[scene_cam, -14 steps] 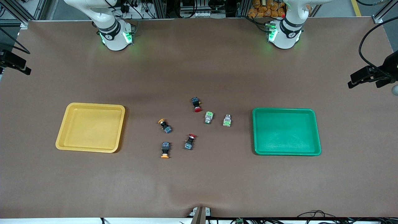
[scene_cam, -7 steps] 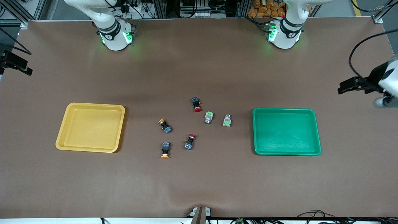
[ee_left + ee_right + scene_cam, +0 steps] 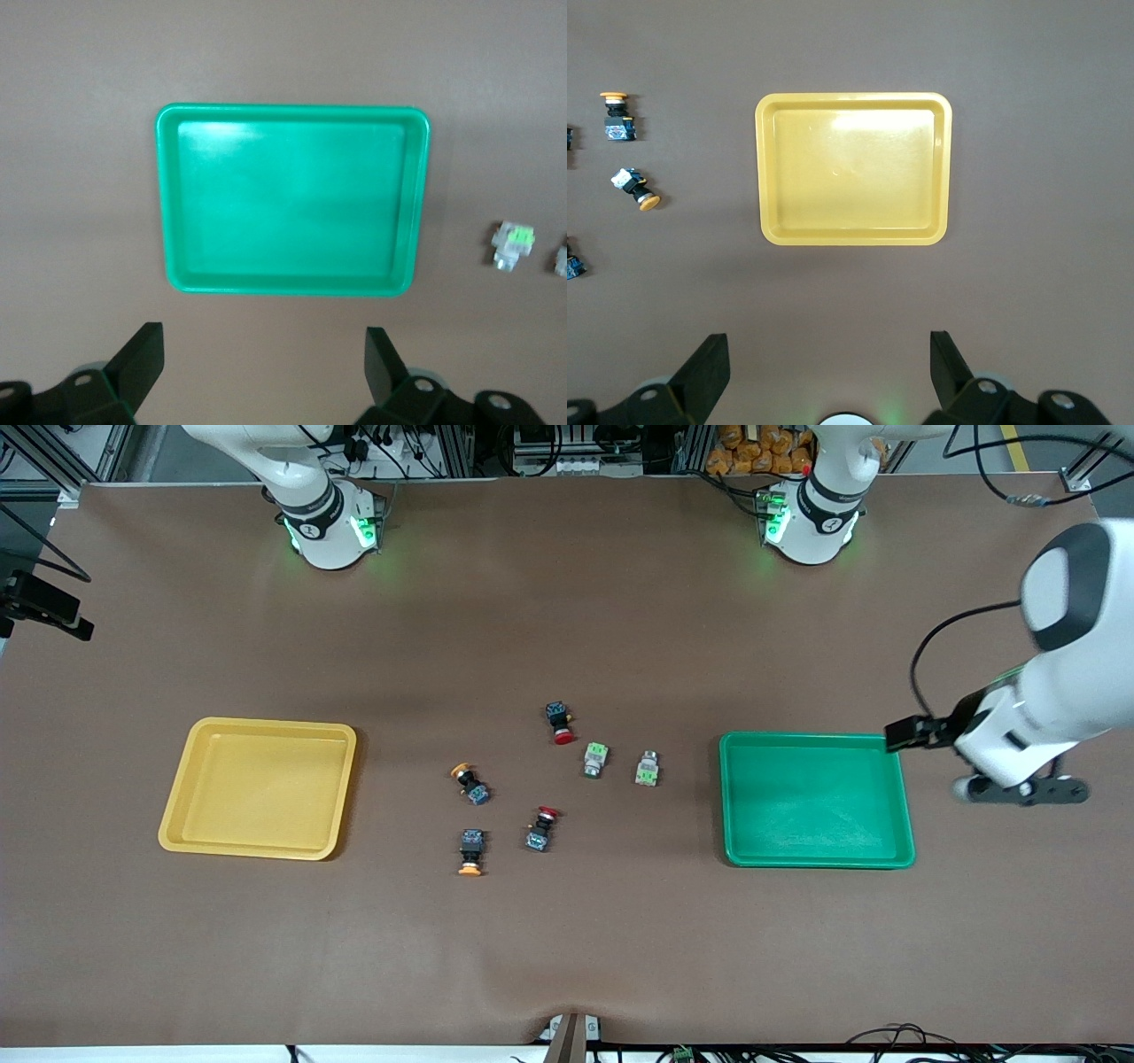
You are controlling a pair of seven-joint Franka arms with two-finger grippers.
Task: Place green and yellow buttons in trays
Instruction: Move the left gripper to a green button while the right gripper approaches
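Two whitish-grey buttons with light-green parts point(image 3: 595, 760) point(image 3: 648, 769) lie mid-table, the second one closer to the green tray point(image 3: 815, 855). Two black buttons with orange-yellow caps point(image 3: 469, 782) point(image 3: 470, 852) lie nearer the yellow tray point(image 3: 257, 850). Both trays are empty. My left gripper point(image 3: 1019, 791) hangs open and empty over bare table beside the green tray, toward the left arm's end. Its wrist view shows the open gripper point(image 3: 263, 335), the green tray point(image 3: 173, 204) and one green button point(image 3: 514, 244) and part of the other. My right gripper point(image 3: 828, 345) is open and empty, high over the table, looking down on the yellow tray point(image 3: 766, 168).
Two black switches with red caps point(image 3: 559, 722) point(image 3: 541, 829) lie among the buttons. The arm bases point(image 3: 332, 531) point(image 3: 811, 527) stand along the table's edge farthest from the front camera. A brown mat covers the table.
My left arm has swung in from the table's end toward the green tray. The right arm, the buttons and the trays have not moved.
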